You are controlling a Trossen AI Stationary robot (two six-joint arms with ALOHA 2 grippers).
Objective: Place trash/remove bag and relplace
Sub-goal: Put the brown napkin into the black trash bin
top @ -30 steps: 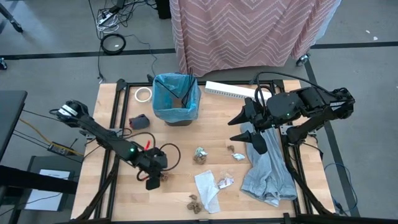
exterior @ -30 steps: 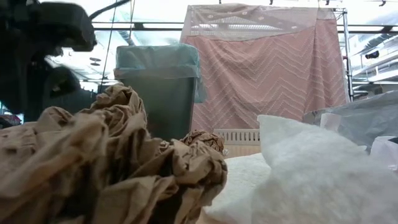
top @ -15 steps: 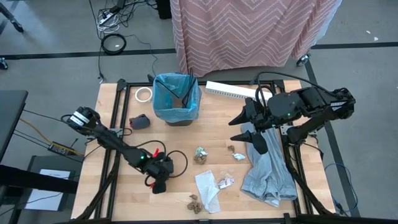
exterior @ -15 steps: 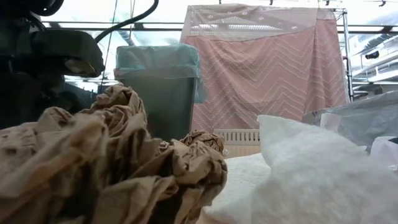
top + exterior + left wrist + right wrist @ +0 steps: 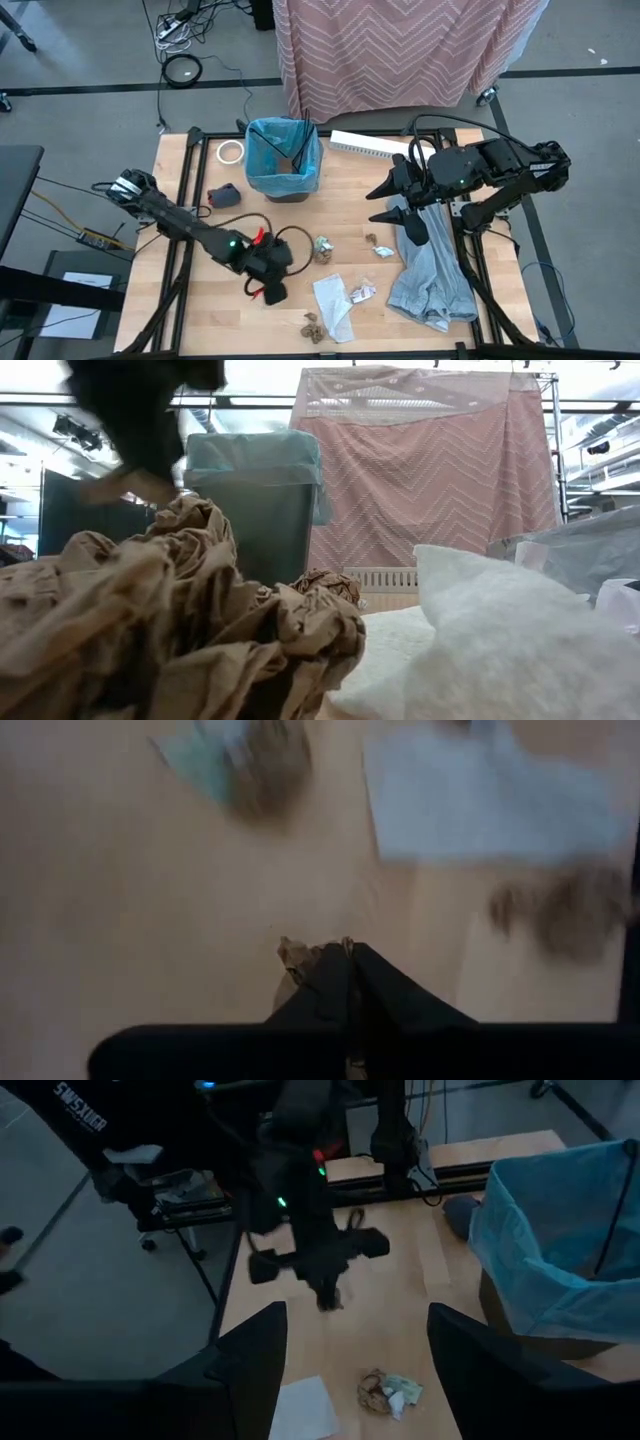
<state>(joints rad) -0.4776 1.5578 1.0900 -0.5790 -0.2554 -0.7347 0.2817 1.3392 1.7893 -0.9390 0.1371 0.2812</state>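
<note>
Wooden tabletop [image 5: 350,195] fills the high view, with a pink chevron cloth [image 5: 400,50] hanging behind it and a small bin [image 5: 284,160] lined with a blue bag standing toward the back. Trash is scattered over the front half: a crumpled lump [image 5: 322,249] near the middle, small scraps [image 5: 377,245] beside it, a white paper sheet [image 5: 331,300], and a brown lump [image 5: 313,326] at the front edge. The left gripper [image 5: 272,290] hangs above the table well short of the bin, its fingers [image 5: 335,985] pinched tight on a small brown scrap [image 5: 296,958] that barely pokes out past the tips. That shallow hold is the main risk: the scrap could slip free on the way to the bin, and blur in the wrist view suggests quick motion that would make this more likely. A low approach could also catch the bin's rim or drag the liner. The right gripper [image 5: 393,205] waits on the right side above a grey folded bag [image 5: 430,270], its fingers [image 5: 255,1350] spread apart and holding nothing.
</note>
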